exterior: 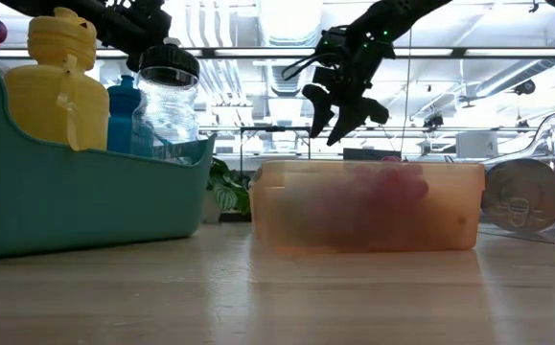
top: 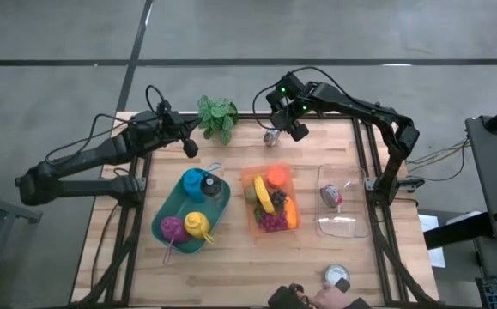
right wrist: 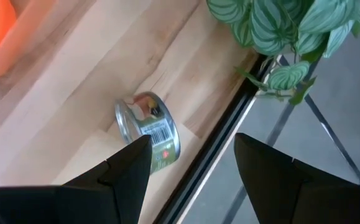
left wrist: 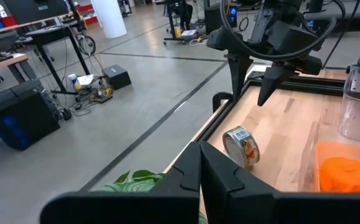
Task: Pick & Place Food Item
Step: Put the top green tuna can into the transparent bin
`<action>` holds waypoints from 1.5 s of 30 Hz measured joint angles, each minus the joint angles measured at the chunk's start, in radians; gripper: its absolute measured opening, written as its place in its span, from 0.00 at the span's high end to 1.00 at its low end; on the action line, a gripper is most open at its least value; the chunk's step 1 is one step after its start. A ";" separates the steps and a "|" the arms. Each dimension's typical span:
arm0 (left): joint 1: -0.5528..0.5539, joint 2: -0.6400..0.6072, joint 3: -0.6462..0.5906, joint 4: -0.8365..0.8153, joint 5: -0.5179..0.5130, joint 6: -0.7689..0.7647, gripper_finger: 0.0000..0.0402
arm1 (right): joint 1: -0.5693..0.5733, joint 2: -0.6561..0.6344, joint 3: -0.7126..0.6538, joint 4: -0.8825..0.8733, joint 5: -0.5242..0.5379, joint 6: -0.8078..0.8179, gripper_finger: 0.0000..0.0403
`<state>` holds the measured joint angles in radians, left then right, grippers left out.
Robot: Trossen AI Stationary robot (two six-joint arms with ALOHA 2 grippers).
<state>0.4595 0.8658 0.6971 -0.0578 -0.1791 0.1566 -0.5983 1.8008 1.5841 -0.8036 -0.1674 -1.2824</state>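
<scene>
My right gripper [top: 284, 122] hangs with its jaws spread and empty above the small silver tin can with a printed label [right wrist: 147, 132], which lies on its side on the wooden table [top: 231, 266] near the far edge, beyond the orange plastic food tray [top: 293, 178]. The can sits just below my fingers, its round axis level along the boards. My left gripper [top: 190, 148] waits clenched shut beside the green potted plant [top: 217, 116], farther off.

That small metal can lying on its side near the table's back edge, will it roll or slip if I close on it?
The small metal can with the paper label lies on its round side on bare wood, so a nudge would probably roll it, perhaps toward the nearby table edge. It looks rigid, and its smooth wall may slip. The open right gripper hangs above it.
</scene>
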 joint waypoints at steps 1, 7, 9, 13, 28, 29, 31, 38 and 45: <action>0.000 0.000 0.000 0.000 0.000 0.000 0.99 | 0.000 0.000 0.000 0.000 -0.012 -0.001 0.44; 0.000 0.000 0.000 0.000 0.000 0.000 0.99 | 0.014 0.000 0.000 -0.002 -0.096 -0.001 0.44; 0.000 0.000 0.000 0.000 0.000 0.000 0.99 | 0.023 0.006 0.000 -0.003 -0.096 -0.001 0.44; 0.000 0.000 0.000 0.000 0.000 0.000 0.99 | 0.029 0.033 -0.003 -0.006 -0.095 -0.008 0.44; 0.000 0.000 0.000 -0.026 0.000 0.000 0.99 | 0.027 0.064 -0.007 -0.001 -0.098 -0.106 0.44; 0.000 0.000 0.000 -0.026 0.000 0.000 0.99 | 0.027 0.064 -0.007 0.000 -0.099 -0.106 0.44; 0.000 0.000 0.000 -0.026 0.000 0.000 0.99 | 0.026 0.064 -0.008 0.000 -0.100 -0.106 0.44; 0.000 0.000 0.000 -0.033 0.000 0.000 0.99 | 0.022 0.064 -0.008 0.024 -0.095 -0.106 0.44; 0.000 0.000 0.000 -0.040 0.000 0.000 0.99 | 0.023 0.064 -0.008 0.032 -0.095 -0.106 0.44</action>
<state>0.4595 0.8661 0.6971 -0.0981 -0.1791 0.1562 -0.5758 1.8648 1.5757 -0.7715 -0.2626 -1.3884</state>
